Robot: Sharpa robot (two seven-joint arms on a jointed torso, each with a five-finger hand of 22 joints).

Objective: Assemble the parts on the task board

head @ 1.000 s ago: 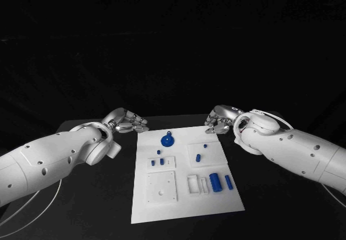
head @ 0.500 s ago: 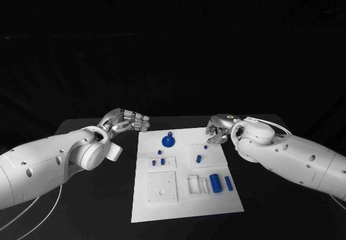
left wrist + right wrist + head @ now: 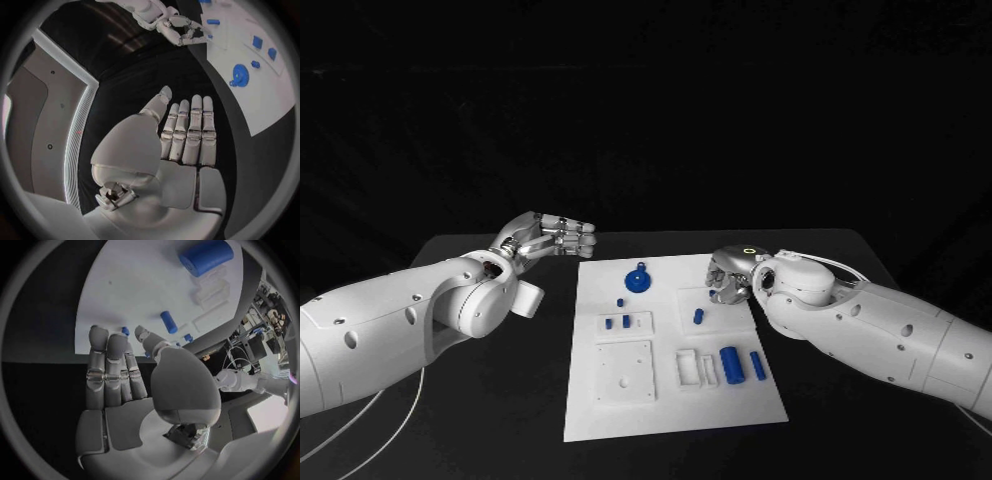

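Black table (image 3: 488, 400) under the white task board (image 3: 668, 420), left hand up by its far corner, right hand low over the board.
Left hand (image 3: 548, 238) hovers off the board's far left corner, fingers straight and together, holding nothing. Right hand (image 3: 728, 277) sits over the far right edge, fingers curled and empty. Blue parts lie on the board: a round piece (image 3: 636, 280) near the far edge, a large cylinder (image 3: 731, 363) toward the near right.

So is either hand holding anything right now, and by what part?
Nothing is held. The left hand is empty with its fingers side by side, the right hand empty over the board; the blue parts lie on it.
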